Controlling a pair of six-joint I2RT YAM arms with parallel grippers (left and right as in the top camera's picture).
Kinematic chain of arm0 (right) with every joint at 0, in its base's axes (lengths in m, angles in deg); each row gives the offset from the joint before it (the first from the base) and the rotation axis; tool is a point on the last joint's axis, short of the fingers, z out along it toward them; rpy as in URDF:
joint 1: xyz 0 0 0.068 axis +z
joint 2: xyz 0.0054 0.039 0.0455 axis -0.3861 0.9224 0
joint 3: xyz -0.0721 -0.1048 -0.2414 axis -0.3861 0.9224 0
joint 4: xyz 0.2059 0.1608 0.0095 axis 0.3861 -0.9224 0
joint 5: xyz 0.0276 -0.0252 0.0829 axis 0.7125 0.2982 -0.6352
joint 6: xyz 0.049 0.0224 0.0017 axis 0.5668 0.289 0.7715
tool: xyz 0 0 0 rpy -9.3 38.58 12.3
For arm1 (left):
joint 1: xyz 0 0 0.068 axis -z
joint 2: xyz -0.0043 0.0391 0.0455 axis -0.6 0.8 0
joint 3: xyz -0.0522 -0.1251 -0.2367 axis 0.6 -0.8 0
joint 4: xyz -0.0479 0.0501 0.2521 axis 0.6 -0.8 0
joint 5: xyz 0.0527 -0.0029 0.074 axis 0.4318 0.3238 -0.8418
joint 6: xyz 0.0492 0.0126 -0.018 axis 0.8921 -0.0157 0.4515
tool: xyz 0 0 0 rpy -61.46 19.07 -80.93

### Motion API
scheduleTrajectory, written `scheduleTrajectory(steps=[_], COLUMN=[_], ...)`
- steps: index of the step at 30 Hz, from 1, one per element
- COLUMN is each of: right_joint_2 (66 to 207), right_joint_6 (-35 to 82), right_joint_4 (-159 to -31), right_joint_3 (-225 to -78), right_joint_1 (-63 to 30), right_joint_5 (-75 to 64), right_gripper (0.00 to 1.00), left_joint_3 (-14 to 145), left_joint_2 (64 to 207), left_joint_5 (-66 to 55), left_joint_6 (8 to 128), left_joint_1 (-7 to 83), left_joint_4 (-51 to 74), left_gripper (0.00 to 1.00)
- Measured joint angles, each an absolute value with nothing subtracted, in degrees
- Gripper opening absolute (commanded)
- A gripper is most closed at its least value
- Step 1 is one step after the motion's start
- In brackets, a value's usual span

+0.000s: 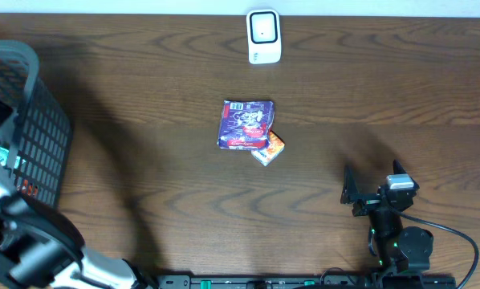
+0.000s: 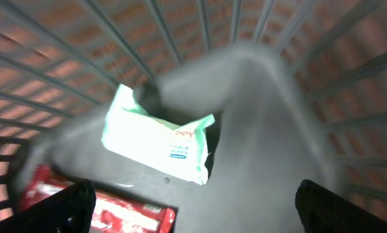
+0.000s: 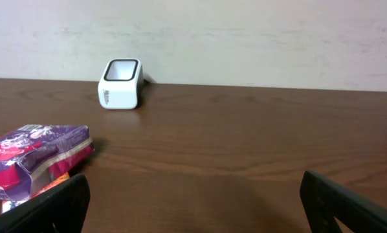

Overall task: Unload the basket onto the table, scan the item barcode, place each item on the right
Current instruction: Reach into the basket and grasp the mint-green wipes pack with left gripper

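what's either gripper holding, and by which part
Nothing is held. Left gripper open over the white-green soft pack in the grey plastic basket; right gripper open, empty.

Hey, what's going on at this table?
Two robot arms are on a barcode-scanning job. The left claw hangs open above a green-and-white packet in the basket, gripping nothing. The right claw sits open and empty over the table. A purple packet lies mid-table; the white scanner stands at the far edge.

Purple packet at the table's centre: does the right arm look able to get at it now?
Probably yes. The right end effector is open, and the purple packet lies well to its left, slightly ahead, with only bare table between them. A small orange packet is tucked at its near corner and may complicate a clean pick.
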State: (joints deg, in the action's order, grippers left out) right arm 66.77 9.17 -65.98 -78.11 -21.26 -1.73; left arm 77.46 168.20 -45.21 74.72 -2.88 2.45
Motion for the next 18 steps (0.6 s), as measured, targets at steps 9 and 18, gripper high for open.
scheduleTrajectory(steps=[9,18], right_joint_2=[66.77,66.77], right_joint_6=[9.17,9.17], right_joint_4=[-65.98,-65.98], right_joint_3=[-78.11,-78.11], right_joint_1=[-21.26,-21.26], right_joint_5=[-1.73,-1.73], right_gripper=[0.99,0.99], left_joint_3=[77.46,77.46], left_joint_2=[179.91,185.11], left_joint_5=[-48.46,-50.76], left_joint_6=[74.74,74.74], left_joint_1=[-2.90,-4.76], left_joint_4=[8.05,10.89], left_gripper=[0.98,0.98])
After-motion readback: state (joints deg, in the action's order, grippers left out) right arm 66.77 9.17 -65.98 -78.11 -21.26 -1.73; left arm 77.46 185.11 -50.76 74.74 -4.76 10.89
